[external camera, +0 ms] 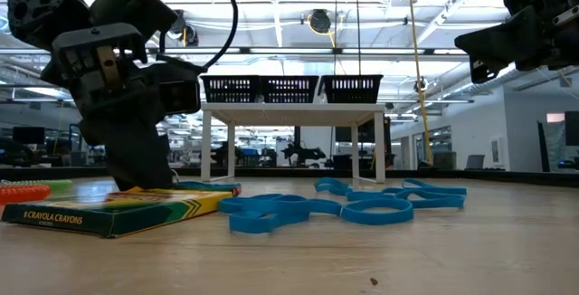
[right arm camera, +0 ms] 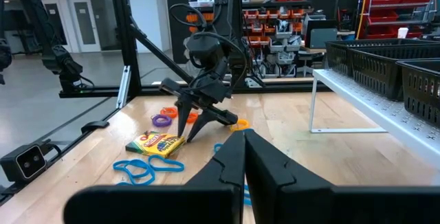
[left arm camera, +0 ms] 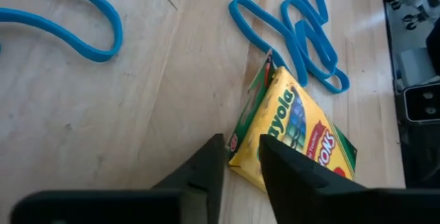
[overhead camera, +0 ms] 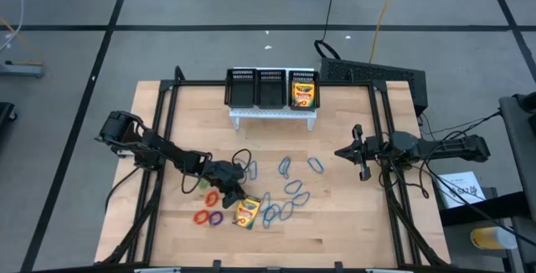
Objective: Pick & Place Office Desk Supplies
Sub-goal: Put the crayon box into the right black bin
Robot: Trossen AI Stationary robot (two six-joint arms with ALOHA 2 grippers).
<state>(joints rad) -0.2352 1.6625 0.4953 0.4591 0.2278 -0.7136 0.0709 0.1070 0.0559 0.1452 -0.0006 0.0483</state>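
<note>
Left gripper [overhead camera: 232, 191] low on table, lower left of high view, fingers [left arm camera: 206, 165] narrowed astride corner of flat yellow-and-green cardboard crayon box [overhead camera: 246, 213]; grip not certain. Thin blue oval rubber loops [overhead camera: 289, 191] scattered just right of box; small red, purple, orange loops [overhead camera: 208, 217] left of it. Right gripper [overhead camera: 347, 151] closed, empty, hovering at right. Second crayon box [overhead camera: 302, 92] upright in right compartment of black mesh organiser [overhead camera: 255, 87], top centre.

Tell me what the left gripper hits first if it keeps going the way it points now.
Most likely the crayon box lying flat on the table: the left gripper points down at the box's near corner, fingers straddling its edge. Whether they already touch it is unclear.
</note>
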